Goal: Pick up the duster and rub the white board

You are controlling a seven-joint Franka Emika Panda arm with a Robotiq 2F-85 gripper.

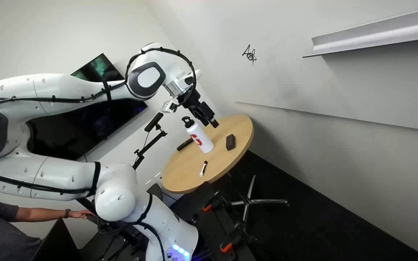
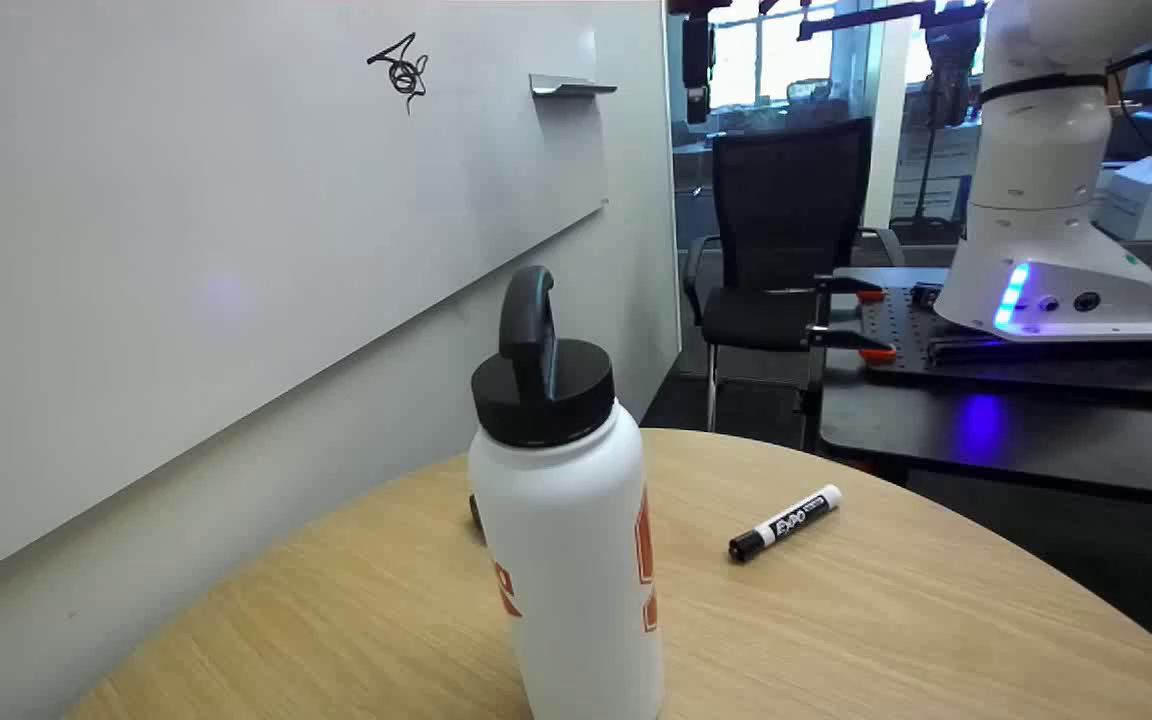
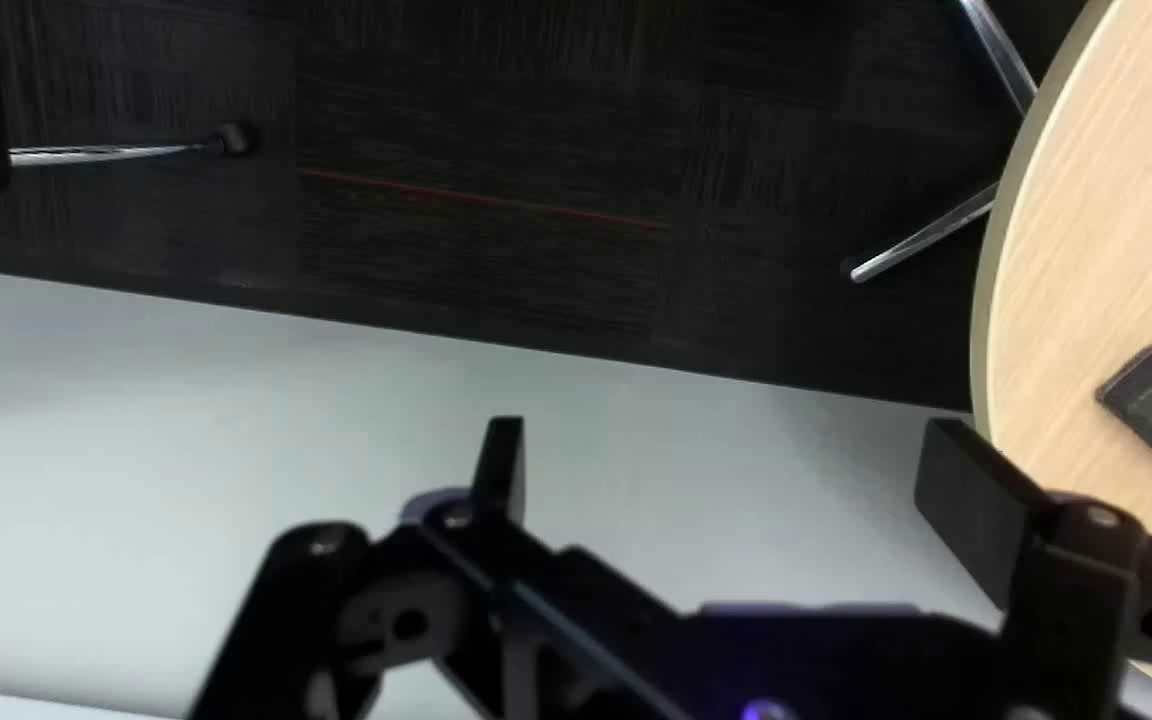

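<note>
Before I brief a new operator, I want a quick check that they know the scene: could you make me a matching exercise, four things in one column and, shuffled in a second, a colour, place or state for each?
Things
1. Duster
2. Bottle
3. Gripper
4. White board

Places, colours and states
A. Marked with a dark scribble
B. Open and holding nothing
C. Dark, lying on the table
D. White, standing upright on the table

Right pairs: 1-C; 2-D; 3-B; 4-A
</note>
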